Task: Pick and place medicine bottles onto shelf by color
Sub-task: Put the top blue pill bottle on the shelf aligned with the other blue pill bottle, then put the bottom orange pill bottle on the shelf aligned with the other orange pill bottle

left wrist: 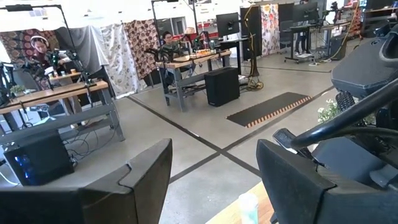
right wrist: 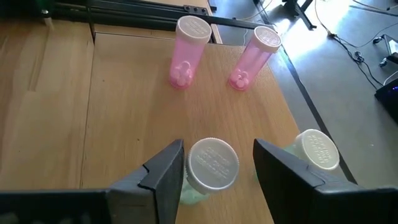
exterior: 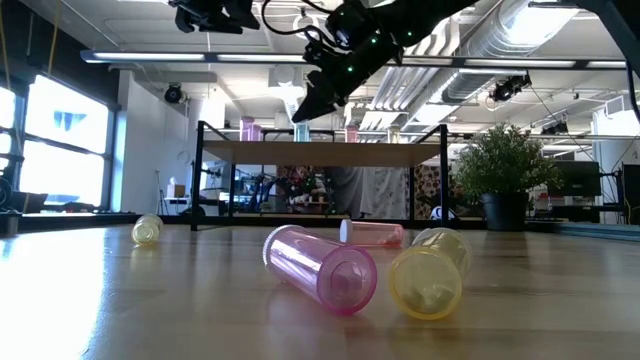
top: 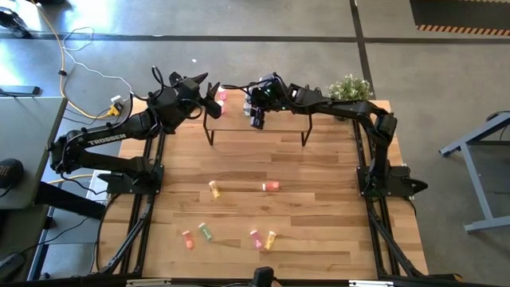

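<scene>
Green bottle (right wrist: 211, 168) stands upright on the shelf (right wrist: 137, 112) between your right gripper (right wrist: 217, 165) fingers, which sit apart, apparently just releasing. Two pink bottles (right wrist: 188, 50) stand at the shelf's end, grouped by color. Left gripper (left wrist: 214, 180) hovers off that end, fingers apart, empty.

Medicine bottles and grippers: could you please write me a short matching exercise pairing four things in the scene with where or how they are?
Things:
1. right gripper
2. two pink bottles
3. nearest yellow bottle
4. potted plant

States:
a. lying on the tabletop
b. at the tabletop's corner by the right arm
c. open around a pale-capped bottle
d. standing upright on the shelf

Pairs: 1-c, 2-d, 3-a, 4-b
</scene>
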{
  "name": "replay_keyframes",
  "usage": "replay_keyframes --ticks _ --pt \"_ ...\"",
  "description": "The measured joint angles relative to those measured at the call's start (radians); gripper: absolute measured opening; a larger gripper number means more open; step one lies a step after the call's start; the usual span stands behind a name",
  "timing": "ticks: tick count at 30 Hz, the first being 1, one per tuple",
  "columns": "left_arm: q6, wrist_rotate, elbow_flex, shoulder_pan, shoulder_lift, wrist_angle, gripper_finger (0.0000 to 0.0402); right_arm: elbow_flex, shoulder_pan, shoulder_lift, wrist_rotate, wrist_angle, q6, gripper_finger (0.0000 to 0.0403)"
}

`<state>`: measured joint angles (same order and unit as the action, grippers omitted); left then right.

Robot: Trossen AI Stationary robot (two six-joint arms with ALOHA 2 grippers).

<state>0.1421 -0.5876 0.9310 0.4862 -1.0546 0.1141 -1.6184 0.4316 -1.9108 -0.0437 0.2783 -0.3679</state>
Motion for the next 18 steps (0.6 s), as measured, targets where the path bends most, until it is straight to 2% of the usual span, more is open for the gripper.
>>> replay_keyframes --ticks 5,11,18 --pt "-0.034 -0.004 0.000 0.000 0.000 -0.053 0.0225 -0.007 0.000 0.014 0.007 0.005 0.008 0.0183" --pt "-0.118 -0.008 0.000 -0.027 0.006 -0.148 0.0225 -0.082 0.000 0.015 0.007 0.077 0.008 0.0183" --pt "-0.303 -0.030 0.000 -0.107 0.029 -0.302 0.0225 -0.171 0.000 0.016 0.007 0.129 -0.017 0.0183"
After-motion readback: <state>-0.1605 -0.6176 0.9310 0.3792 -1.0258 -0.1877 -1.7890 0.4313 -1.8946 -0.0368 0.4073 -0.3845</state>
